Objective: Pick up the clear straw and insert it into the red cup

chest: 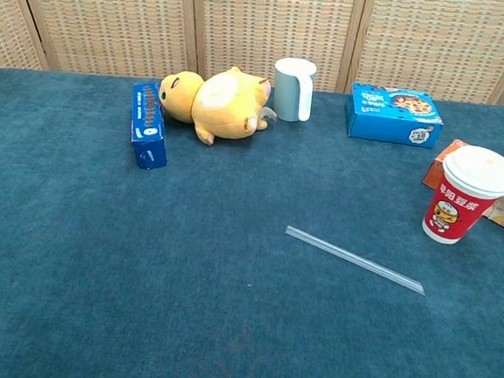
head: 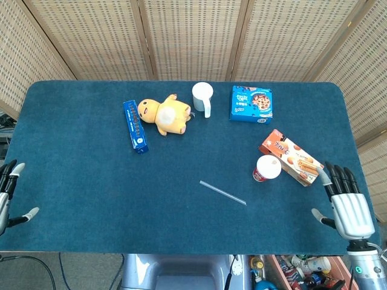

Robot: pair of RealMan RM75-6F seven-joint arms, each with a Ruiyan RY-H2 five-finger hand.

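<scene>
The clear straw [head: 223, 193] [chest: 355, 260] lies flat on the blue table cloth, slanting down to the right near the middle front. The red cup [head: 266, 168] [chest: 462, 207] with a white lid stands upright to the straw's upper right. My right hand [head: 344, 204] hovers open with fingers spread over the table's front right corner, well right of the straw and cup. Just a sliver of my left hand [head: 8, 196] shows at the left edge, fingers apart and empty. Neither hand appears in the chest view.
An orange snack box [head: 291, 157] lies right beside the cup. At the back stand a blue cookie box [head: 251, 104], a pale mug [head: 203, 96], a yellow plush toy [head: 163, 114] and a narrow blue box [head: 135, 125]. Wicker screens close off the far side.
</scene>
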